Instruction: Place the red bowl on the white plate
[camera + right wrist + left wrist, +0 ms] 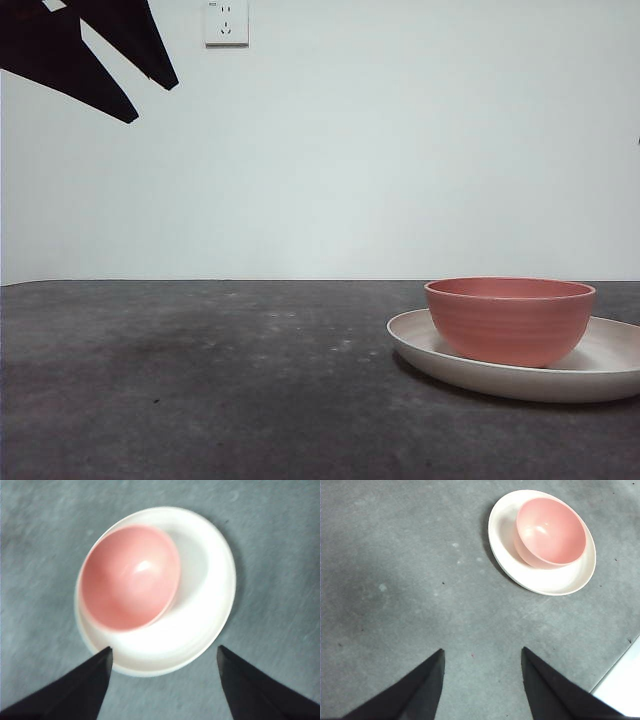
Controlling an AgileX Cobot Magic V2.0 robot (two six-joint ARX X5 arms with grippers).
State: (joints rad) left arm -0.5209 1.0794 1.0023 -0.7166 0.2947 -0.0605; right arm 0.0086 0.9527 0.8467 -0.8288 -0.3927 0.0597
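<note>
The red bowl (510, 320) stands upright inside the white plate (420, 345) on the dark table at the right. Both wrist views show the bowl (550, 530) (131, 577) resting off-centre on the plate (560, 580) (205, 590), empty. My left gripper (482, 652) hangs open high above bare table, well away from the plate; in the front view it shows as two black tips at the top left (150, 95). My right gripper (165, 650) is open above the plate, holding nothing, and is out of the front view.
A grey mottled tabletop (200, 380) stretches left of the plate. A white wall with a socket (226, 22) stands behind. The table's edge and a pale floor (622, 685) show in the left wrist view.
</note>
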